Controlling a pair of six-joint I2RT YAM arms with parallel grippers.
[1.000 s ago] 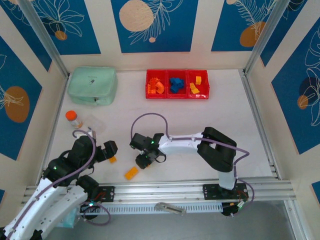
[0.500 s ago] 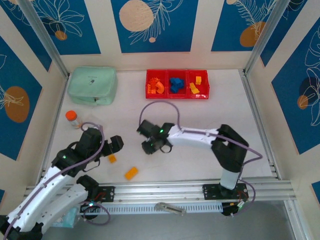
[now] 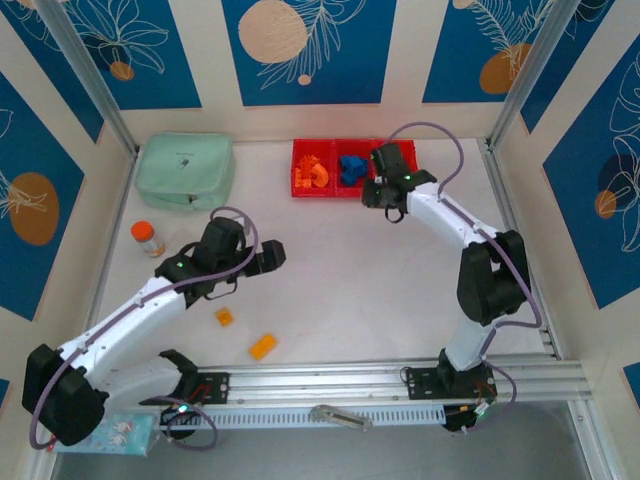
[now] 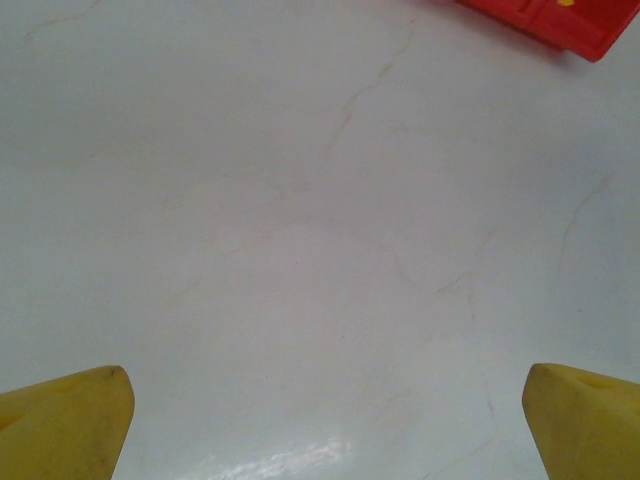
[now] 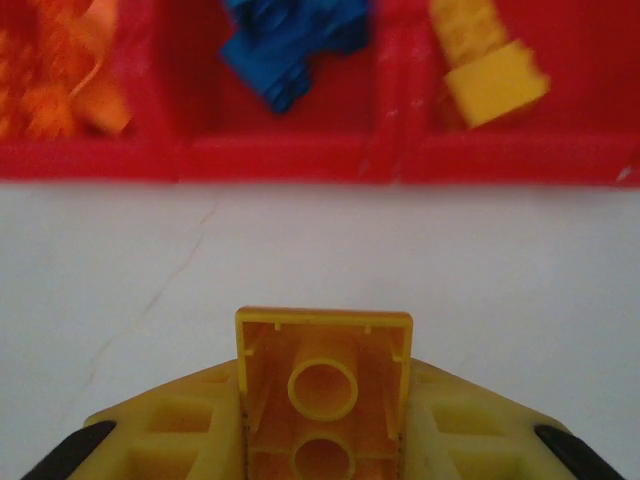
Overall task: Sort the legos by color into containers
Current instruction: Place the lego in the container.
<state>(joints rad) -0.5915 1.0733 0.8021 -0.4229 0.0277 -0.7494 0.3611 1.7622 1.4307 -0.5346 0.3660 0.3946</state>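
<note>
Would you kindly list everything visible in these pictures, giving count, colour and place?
red translucent plastic three-bin tray: one, red, far middle of the table
orange plastic lego bricks: several, orange, tray's left bin
blue plastic lego bricks: several, blue, middle bin
yellow plastic lego bricks: at least two, yellow, right bin
loose small plastic bricks: two, orange to yellow-orange, near-left part of the table
yellow rectangular plastic brick: one, yellow, gripped in the right hand
mint green soft pouch: one, green, far left
small orange-capped bottle: one, clear with orange cap, left edge
white table: one, white
left hand: open, over bare table
right hand: shut on the yellow brick, just in front of the tray
</note>
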